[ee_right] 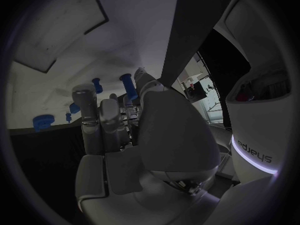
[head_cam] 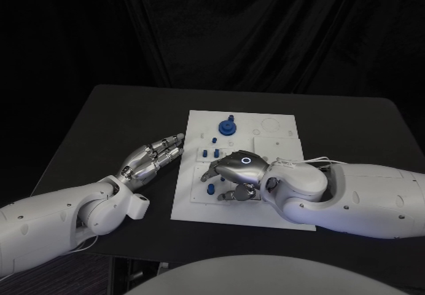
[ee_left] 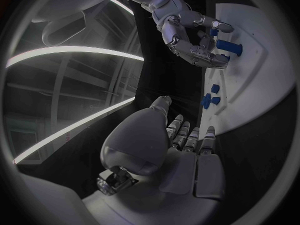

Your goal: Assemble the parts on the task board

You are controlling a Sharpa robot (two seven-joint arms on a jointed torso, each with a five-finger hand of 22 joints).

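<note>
The white task board (head_cam: 282, 147) lies in the middle of the table. A blue round part (head_cam: 228, 127) stands near its far edge, with small blue pegs (head_cam: 208, 151) nearer on the left. My right hand (head_cam: 237, 174) hovers over the board's near left part with fingers curled down. A blue peg (head_cam: 210, 188) sits by its fingertips; that peg (ee_left: 228, 47) lies against the right hand (ee_left: 187, 30), and the peg (ee_right: 128, 85) shows between thumb and fingers (ee_right: 84, 97). Whether it is pinched is unclear. My left hand (head_cam: 152, 158) is held above the table, empty, fingertips at the board's left edge.
The black table (head_cam: 115, 123) has free surface left of and beyond the board. Round recesses (head_cam: 270, 126) mark the board's far right corner. A thin white cable (head_cam: 310, 161) runs along my right wrist above the board.
</note>
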